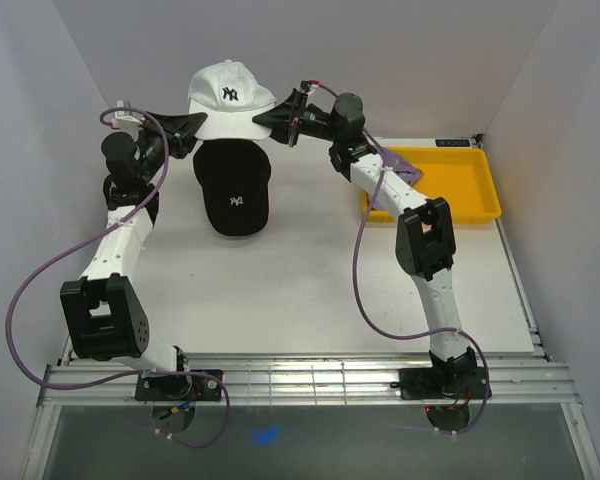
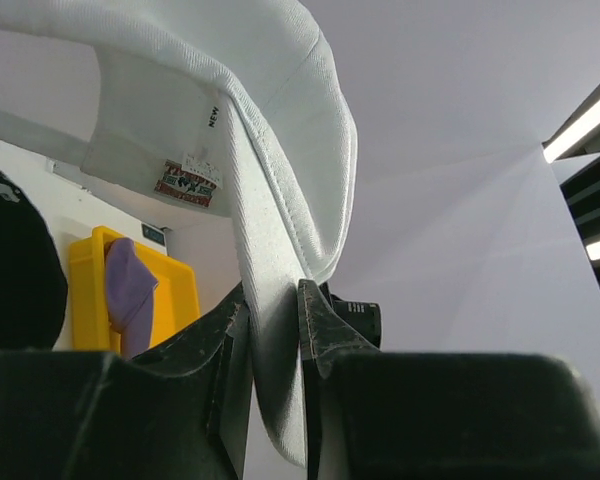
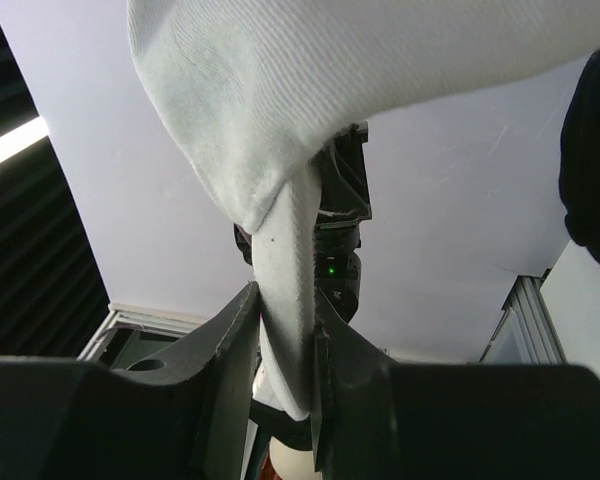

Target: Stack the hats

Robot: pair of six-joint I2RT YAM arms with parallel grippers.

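A white hat [image 1: 228,95] with a dark logo hangs in the air at the back of the table, held from both sides. My left gripper [image 1: 187,124] is shut on its left edge, with white fabric [image 2: 270,150] pinched between the jaws [image 2: 273,330]. The right gripper [image 1: 280,118] is shut on the hat's right edge, the cloth [image 3: 330,90] squeezed between its fingers [image 3: 285,340]. A black hat [image 1: 233,190] with a white logo lies on the table just in front of and below the white one. A purple cloth [image 1: 400,166] lies in the yellow tray [image 1: 485,190].
The yellow tray stands at the back right of the white table, seen also in the left wrist view as a yellow tray [image 2: 85,290] with the purple cloth [image 2: 128,285] inside. White walls close in the table on three sides.
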